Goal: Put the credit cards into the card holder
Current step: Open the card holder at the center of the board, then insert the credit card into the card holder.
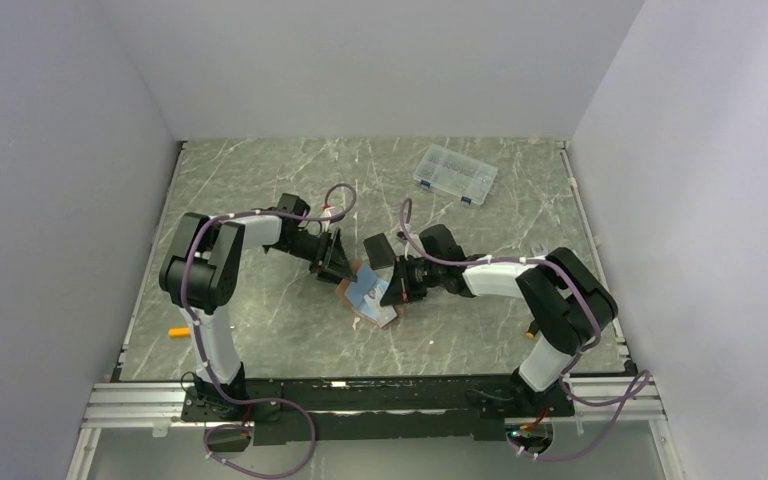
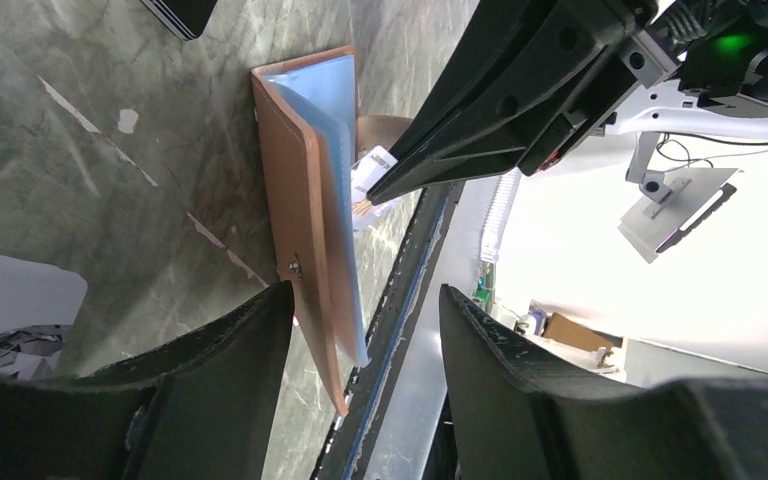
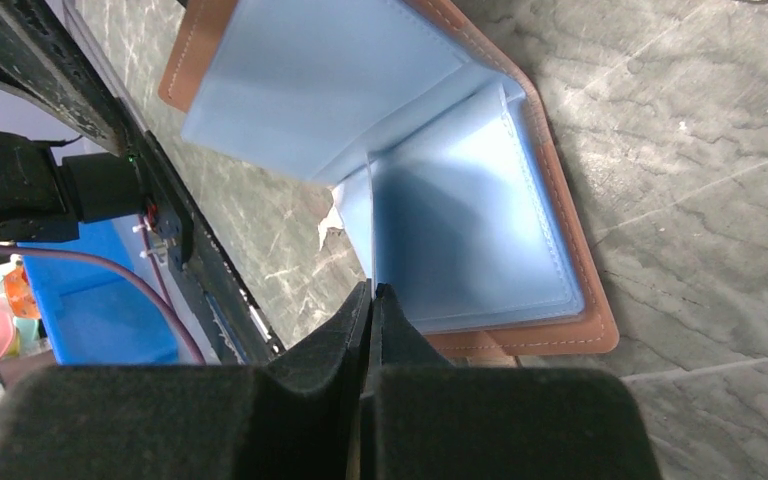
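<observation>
Card holder (image 2: 305, 200) sits splayed in V on surface (image 2: 110, 200), just ahead of my left jaws, which stand wide apart, empty. Right jaws closed tight, tips at blue inner pocket (image 3: 470, 230) lip. Leather looks light, floppy, likely slides; I'd pin outer flap edge, not pocket.

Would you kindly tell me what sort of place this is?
Likely a robotics lab bench: left arm and right arm bolted to a metal rail, white walls enclosing the table.

You're looking at a grey-green marbled table (image 1: 260, 170), evenly lit, closed in by plain pale walls (image 1: 360, 60) on three sides, with an aluminium rail (image 1: 130, 405) along its near edge.
</observation>
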